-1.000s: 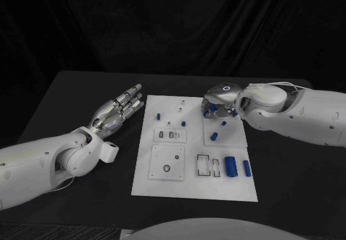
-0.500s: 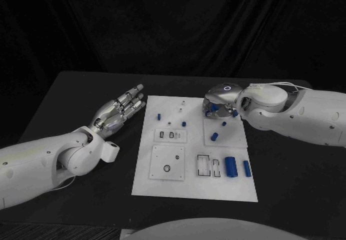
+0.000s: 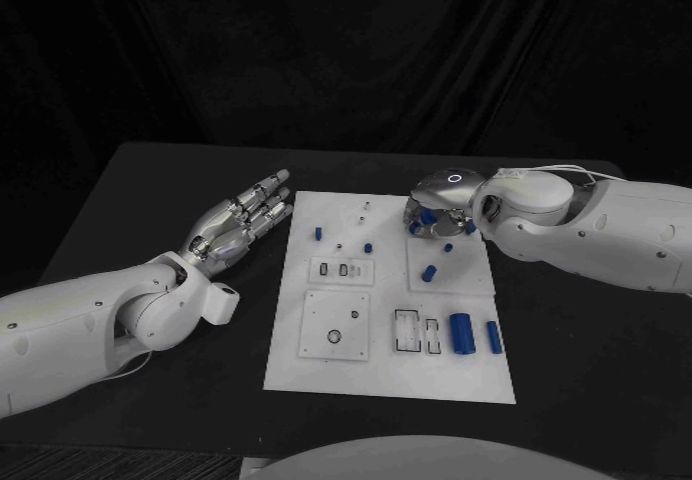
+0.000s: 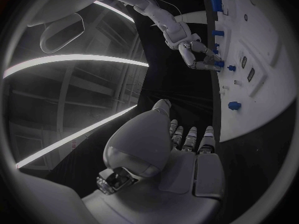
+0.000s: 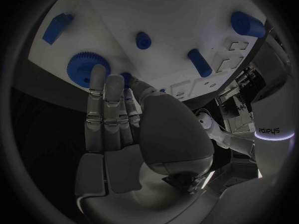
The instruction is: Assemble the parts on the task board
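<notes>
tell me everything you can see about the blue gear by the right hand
The blue gear is a small round wheel with fine teeth around its rim, matte like plastic. It lies flat on the white task board, near the board's far right corner. The right hand reaches over it, and one fingertip overlaps its rim and seems to touch it. In the head view the hand largely covers it.

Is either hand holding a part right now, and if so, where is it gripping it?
Left hand holds nothing, fingers spread beside the task board. Right hand: fingertips touch the blue gear, but a grip cannot be told.
</notes>
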### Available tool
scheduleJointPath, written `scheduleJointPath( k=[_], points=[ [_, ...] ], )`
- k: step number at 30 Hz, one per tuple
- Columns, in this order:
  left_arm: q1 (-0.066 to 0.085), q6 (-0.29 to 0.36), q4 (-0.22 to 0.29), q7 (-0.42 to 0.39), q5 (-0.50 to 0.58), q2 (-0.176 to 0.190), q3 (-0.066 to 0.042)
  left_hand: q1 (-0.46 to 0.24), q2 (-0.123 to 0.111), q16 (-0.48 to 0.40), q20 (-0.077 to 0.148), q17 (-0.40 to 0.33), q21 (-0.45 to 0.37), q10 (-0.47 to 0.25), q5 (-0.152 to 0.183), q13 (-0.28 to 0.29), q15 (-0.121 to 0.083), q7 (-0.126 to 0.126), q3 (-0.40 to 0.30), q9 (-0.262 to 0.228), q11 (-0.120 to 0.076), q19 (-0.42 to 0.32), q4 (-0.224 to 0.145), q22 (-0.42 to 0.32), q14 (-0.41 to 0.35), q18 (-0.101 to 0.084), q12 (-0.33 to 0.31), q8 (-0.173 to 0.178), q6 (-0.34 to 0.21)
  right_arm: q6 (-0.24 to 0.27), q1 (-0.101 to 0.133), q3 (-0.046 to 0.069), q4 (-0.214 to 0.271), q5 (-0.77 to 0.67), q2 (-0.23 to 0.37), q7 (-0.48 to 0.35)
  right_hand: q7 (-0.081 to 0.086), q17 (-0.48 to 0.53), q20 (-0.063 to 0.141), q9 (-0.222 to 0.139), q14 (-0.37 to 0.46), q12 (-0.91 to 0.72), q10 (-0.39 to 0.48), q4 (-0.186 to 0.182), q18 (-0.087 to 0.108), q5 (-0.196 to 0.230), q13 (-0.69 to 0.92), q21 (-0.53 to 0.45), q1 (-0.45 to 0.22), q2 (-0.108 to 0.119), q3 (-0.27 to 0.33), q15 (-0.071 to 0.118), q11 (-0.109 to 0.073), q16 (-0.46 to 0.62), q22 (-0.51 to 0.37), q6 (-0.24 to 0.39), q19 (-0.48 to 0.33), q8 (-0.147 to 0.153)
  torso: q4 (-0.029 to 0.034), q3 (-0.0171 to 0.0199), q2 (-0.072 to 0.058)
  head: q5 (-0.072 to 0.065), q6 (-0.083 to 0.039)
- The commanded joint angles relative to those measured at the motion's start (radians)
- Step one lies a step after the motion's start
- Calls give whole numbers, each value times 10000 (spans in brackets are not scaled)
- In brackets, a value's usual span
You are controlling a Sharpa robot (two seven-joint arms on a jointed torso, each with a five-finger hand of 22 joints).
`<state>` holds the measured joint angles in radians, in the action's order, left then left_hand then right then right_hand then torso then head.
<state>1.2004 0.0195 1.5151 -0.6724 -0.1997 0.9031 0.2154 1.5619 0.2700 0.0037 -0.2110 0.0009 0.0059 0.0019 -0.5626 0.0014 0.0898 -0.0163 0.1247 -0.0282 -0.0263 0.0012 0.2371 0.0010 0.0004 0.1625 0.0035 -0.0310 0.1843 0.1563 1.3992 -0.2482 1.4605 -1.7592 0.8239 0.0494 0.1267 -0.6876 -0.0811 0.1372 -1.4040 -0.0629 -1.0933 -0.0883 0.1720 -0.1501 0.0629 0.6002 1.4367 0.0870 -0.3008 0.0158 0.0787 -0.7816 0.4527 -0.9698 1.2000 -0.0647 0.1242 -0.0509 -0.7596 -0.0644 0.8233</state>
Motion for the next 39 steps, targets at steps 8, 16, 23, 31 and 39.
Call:
scheduleJointPath(
  k=[8, 16, 23, 31, 39],
  points=[
    [22, -136, -3, -83, -22, -31, -7, 59, -20, -37, -102, -9, -59, -19, -53, -14, 43, -48, -127, -27, 70, -12, -28, -10, -4, 167, -35, -66, 150, -93, -64, 4, -90, -19, 29, 132, -11, 183, -12, 26, 177, -49, -85, 121, 65, -467, 38, 109, 262, 97, -230, -46, -15, 254, 238, -353, -247, -155, -2, 0, 19, 49, 48],
    [21, -146, -17, -74, -22, -46, -7, 54, -20, -37, -104, -9, -59, -19, -55, -14, 35, -58, -140, -32, 77, -12, -32, -10, -4, 166, -35, -76, 184, 281, -84, 4, -123, -19, 41, -128, -120, -11, 43, 338, 52, -292, -980, 324, 82, -544, 90, 374, 489, -67, -356, 18, -174, 74, 578, -1247, -367, -551, 5, -4, 23, 44, 43],
    [21, -155, -25, -60, -22, -48, -7, 52, -18, -37, -105, -9, -59, -19, -58, -14, 32, -65, -150, -36, 84, -12, -34, -10, -4, 166, -35, -85, 213, 1069, -89, 4, -123, 53, -1, -572, -210, -474, 114, 718, -315, -369, -1792, 392, 92, 65, 76, 650, 509, -350, -192, 126, -333, -389, 926, -1859, -357, -840, -2, -6, 31, 81, 12],
    [21, -177, -68, -25, -22, -80, -7, 46, -11, -37, -108, -9, -59, -19, -61, -14, 31, -81, -167, -39, 103, -12, -36, -10, -4, 166, -35, -94, 238, 1699, -80, 17, -503, 936, -531, -737, -218, -629, 112, 802, -400, -280, -1861, 325, 92, 213, 46, 664, 407, -349, -73, 131, -316, -529, 983, -1864, -340, -832, 4, -7, 37, 176, -21],
    [21, -194, -104, -5, -22, -156, -7, 46, -11, -37, -108, -9, -59, -19, -61, -14, 31, -81, -167, -39, 103, -12, -36, -10, -4, 166, -35, -94, 238, 1867, -39, 106, -1407, 1891, -1478, -682, -178, -663, 99, 812, -423, -142, -1785, 282, 89, 254, 19, 668, 373, -330, -36, 113, -274, -554, 1023, -1734, -318, -727, 14, -8, 40, 144, -51]
  ],
)
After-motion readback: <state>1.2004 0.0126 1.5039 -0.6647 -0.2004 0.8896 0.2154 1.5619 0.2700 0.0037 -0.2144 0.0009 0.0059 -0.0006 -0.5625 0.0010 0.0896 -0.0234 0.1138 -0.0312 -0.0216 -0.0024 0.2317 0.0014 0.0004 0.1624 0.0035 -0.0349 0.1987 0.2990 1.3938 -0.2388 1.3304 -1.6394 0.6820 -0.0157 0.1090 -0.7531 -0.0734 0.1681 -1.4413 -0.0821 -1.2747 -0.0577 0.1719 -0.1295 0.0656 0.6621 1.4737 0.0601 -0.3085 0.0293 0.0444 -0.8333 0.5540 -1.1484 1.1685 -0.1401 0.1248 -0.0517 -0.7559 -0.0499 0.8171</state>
